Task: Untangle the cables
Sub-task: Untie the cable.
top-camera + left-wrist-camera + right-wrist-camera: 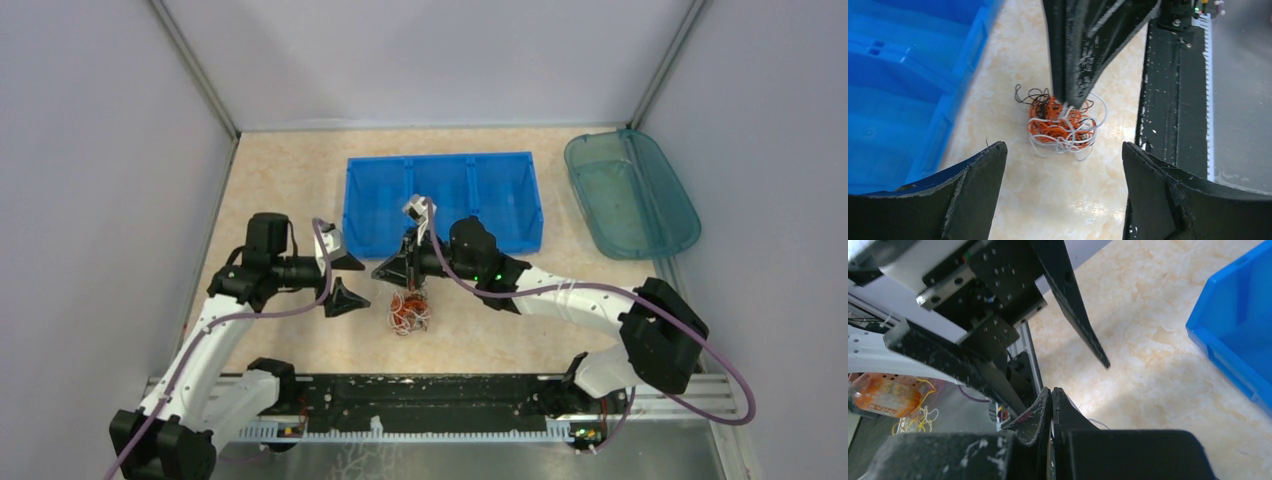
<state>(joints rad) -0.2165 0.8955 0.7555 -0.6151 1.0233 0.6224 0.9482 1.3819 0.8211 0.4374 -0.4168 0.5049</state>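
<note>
The cables (410,312) form one small tangle of orange, white and black wires (1060,125) on the beige tabletop, in front of the blue bin. My right gripper (416,290) points left, nearly level, and its closed fingers (1075,75) are high above the tangle. In the right wrist view the right gripper (1052,391) is shut with a thin strand pinched between the pads. My left gripper (350,280) hangs just left of the tangle, open wide with nothing in it (1064,146), and its jaws face the wires.
A blue bin (445,200) with three compartments stands behind the tangle, and its wall (963,75) is close on the left gripper's far side. A teal tray (630,195) lies at the back right. A black rail (420,395) runs along the near edge.
</note>
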